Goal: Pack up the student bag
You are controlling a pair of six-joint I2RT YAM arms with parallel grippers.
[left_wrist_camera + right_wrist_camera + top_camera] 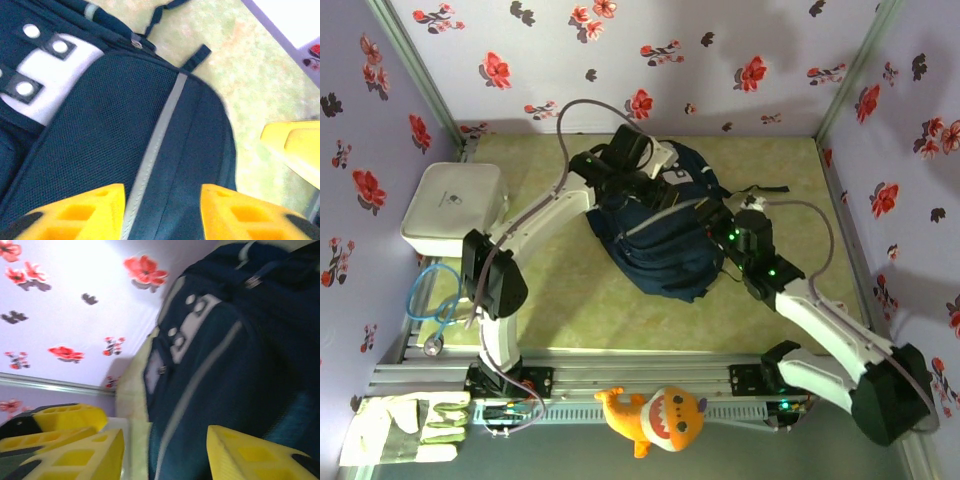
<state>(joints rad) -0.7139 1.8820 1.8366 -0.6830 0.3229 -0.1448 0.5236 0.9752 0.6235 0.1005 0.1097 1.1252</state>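
Note:
The student bag, a navy backpack with a pale stripe, lies on the green mat in the middle of the table. My left gripper hovers over its middle. In the left wrist view the left gripper is open, with the bag's mesh panel and stripe showing between the yellow fingers. My right gripper is at the bag's right side. In the right wrist view the right gripper is open too, and the student bag rises just ahead of it.
A white rounded box stands at the left, with a blue stethoscope in front of it. A work glove and an orange shark plush lie near the front rail. Floral walls enclose three sides.

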